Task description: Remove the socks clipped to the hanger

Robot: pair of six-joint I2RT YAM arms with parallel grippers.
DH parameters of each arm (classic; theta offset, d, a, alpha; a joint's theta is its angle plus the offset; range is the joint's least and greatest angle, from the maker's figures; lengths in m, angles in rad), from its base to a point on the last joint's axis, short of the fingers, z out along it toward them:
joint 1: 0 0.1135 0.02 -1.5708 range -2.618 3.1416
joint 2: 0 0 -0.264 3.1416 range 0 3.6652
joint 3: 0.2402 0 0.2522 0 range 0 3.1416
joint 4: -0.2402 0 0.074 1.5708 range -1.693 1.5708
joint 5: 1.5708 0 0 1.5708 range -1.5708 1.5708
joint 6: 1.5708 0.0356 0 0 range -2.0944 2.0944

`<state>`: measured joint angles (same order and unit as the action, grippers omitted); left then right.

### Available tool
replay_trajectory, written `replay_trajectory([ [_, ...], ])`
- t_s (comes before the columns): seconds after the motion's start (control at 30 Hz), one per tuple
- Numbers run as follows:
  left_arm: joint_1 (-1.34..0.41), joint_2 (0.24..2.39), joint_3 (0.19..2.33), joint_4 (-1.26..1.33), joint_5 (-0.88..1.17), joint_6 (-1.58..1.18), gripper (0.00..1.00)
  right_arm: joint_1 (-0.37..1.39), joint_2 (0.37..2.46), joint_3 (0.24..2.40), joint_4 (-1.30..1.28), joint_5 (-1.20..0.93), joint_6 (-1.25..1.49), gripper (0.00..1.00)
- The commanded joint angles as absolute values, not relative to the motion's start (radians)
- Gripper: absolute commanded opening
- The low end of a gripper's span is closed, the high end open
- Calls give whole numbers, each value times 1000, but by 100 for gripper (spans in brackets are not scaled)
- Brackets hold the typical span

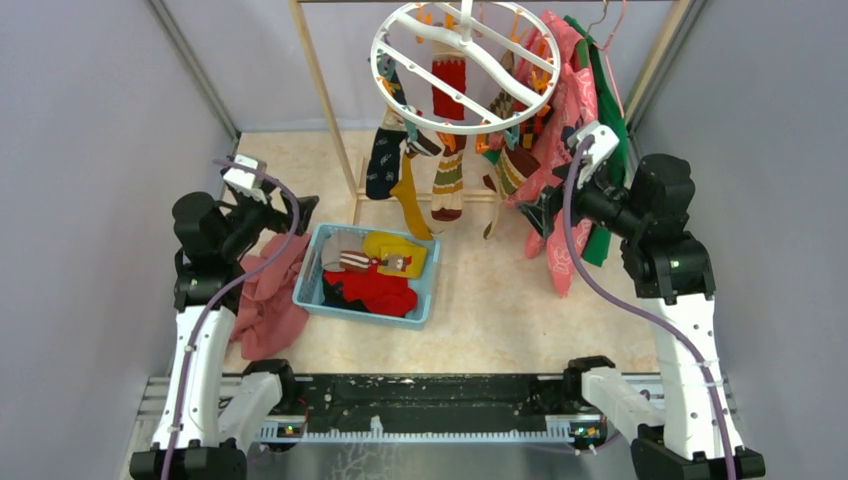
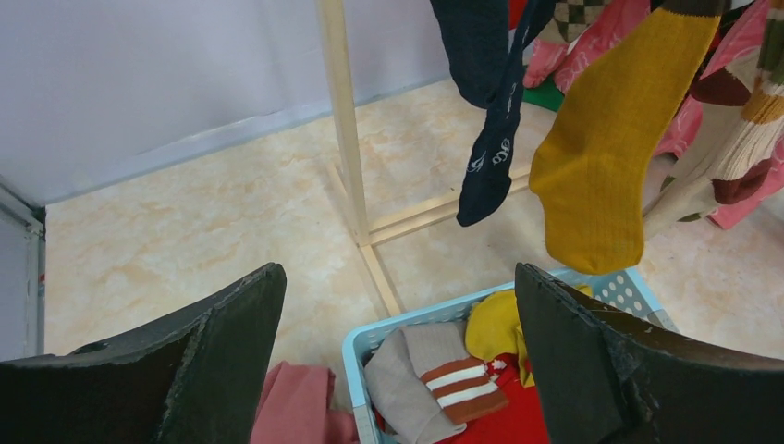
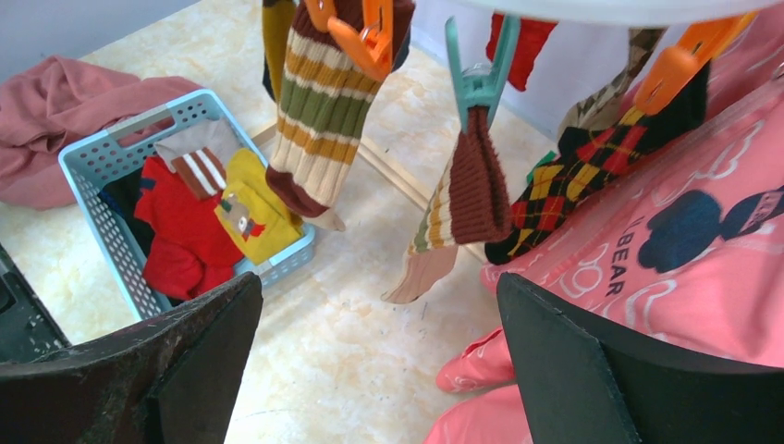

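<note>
The white ring hanger point(image 1: 465, 65) hangs at the top centre with several socks clipped to its rim: a navy sock point(image 1: 385, 160), a mustard sock point(image 1: 410, 205), a striped sock point(image 1: 448, 185), a red sock point(image 1: 448, 88) and an argyle sock point(image 1: 530, 120). My left gripper point(image 1: 300, 210) is open and empty, low and left of the navy sock point(image 2: 490, 139) and mustard sock point(image 2: 606, 157). My right gripper point(image 1: 535, 210) is open and empty, below and right of the hanger. Ahead of it hang a brown-cuffed sock point(image 3: 471, 185) on a teal clip point(image 3: 476, 74) and the argyle sock point(image 3: 592, 176).
A light blue basket point(image 1: 310, 270) holds several loose socks below the hanger. A pinkish-red cloth heap point(image 1: 265, 300) lies left of it. Pink point(image 1: 570, 110) and green point(image 1: 610, 120) garments hang right of the hanger. The wooden rack post point(image 1: 325, 90) stands behind the left gripper.
</note>
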<state>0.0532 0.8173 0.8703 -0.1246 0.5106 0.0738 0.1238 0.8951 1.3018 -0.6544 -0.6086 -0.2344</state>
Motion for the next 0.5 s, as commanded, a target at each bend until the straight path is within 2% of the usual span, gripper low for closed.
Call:
replay_trajectory([
  [0.0,60,833,931,-158,530,103,99,144,936,1420,-644,-575,-226,98],
  [0.13,60,866,928,-128,659,98,99,281,988,1468,-675,-449,-266,98],
  [0.27,38,909,954,-122,700,138,99,402,1049,1509,-701,-367,-305,98],
  [0.47,-114,1008,1045,-168,646,231,99,478,1075,1453,-643,-448,-309,98],
])
